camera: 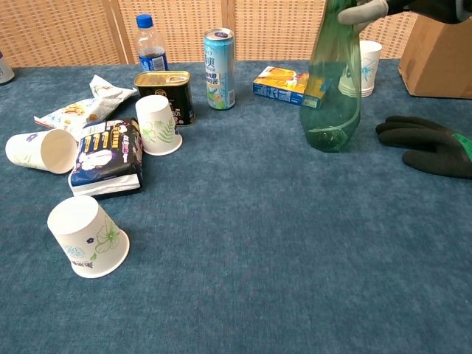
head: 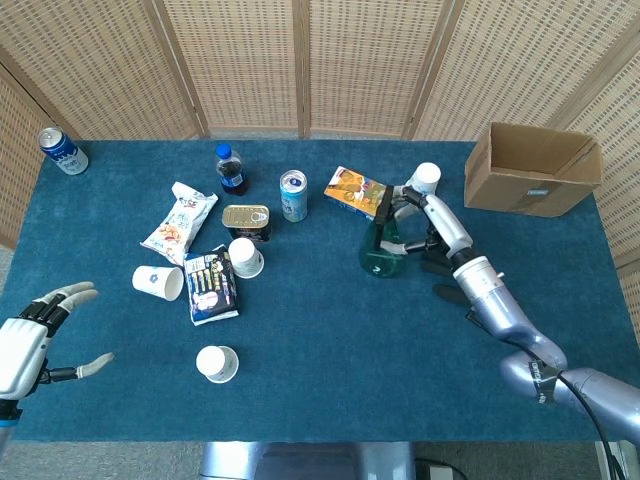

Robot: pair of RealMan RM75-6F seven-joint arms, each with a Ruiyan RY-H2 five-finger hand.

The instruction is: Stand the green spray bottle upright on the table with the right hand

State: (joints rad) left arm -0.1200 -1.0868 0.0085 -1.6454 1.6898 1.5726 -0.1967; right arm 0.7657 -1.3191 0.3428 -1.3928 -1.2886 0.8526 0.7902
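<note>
Your right hand (head: 418,222) has its fingers (camera: 366,10) closed around the top of the green spray bottle (camera: 333,88), steadying it so that it stands nearly upright. The bottle's base rests on the surface (camera: 243,243) between the snack box (camera: 289,85) and the black glove (camera: 428,144). Your left hand (head: 35,335) hangs idle, spread wide and holding nothing.

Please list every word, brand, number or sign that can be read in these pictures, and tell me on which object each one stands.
"爽": one large character on the light blue can, chest view; its smaller print is blurred.
Dark snack packet: yellow print, too blurred to read.
White snack bag: print too small.
Yellow box: blurred.
Gold tin, cola bottle, blue can: nothing readable.
Cardboard box: label unreadable.
Green spray bottle: no text visible.
</note>
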